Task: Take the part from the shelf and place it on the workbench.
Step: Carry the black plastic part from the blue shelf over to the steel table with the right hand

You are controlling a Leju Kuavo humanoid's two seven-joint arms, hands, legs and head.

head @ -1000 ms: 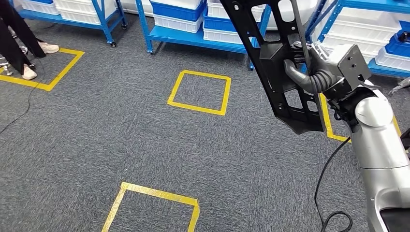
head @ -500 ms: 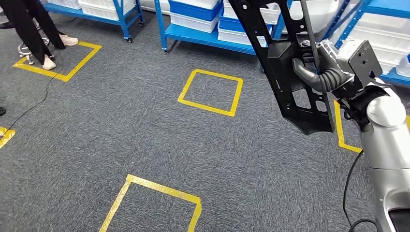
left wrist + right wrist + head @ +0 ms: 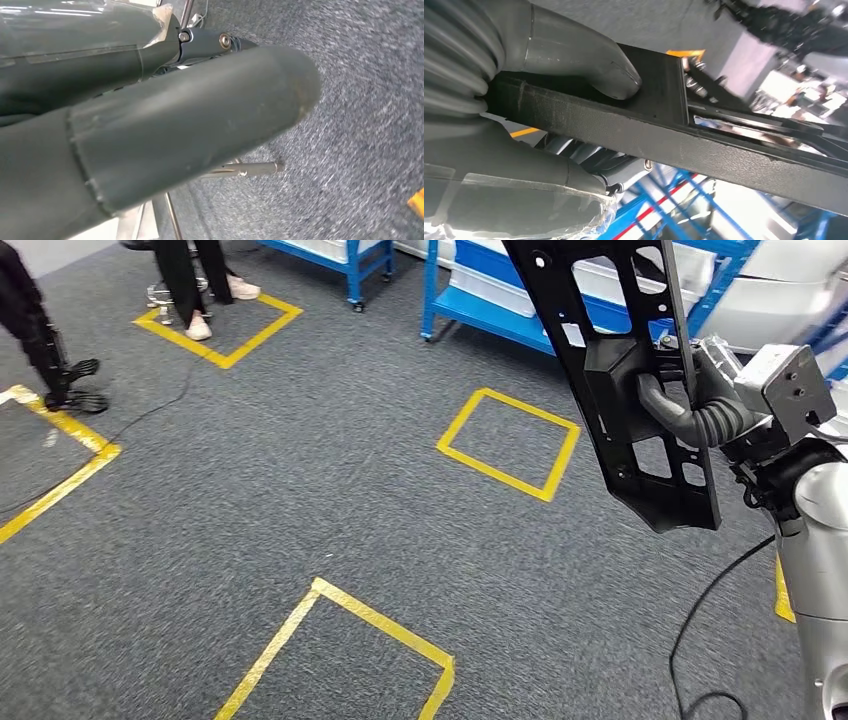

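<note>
The part point(image 3: 612, 380) is a long black flat frame with several cutouts. It is held up at the right of the head view, tilted, with its lower end over the carpet. My right hand point(image 3: 690, 410) grips it by its long side edge, beside the thick middle block. In the right wrist view the thumb point(image 3: 574, 55) presses on the flat face of the part point(image 3: 704, 145). My left hand point(image 3: 165, 135) hangs over the carpet in the left wrist view, its dark fingers stretched out with nothing in them.
Blue shelves point(image 3: 490, 310) with white and blue bins line the far side. Yellow tape squares point(image 3: 510, 440) point(image 3: 350, 640) mark the grey carpet. A person's legs point(image 3: 195, 290) stand at the far left, another leg point(image 3: 40, 340) nearer. A black cable point(image 3: 710, 600) trails from my right arm.
The camera has turned left: shelves, tape squares and the person's legs slid right across the picture. The part stays gripped in my right hand, in the same pose.
</note>
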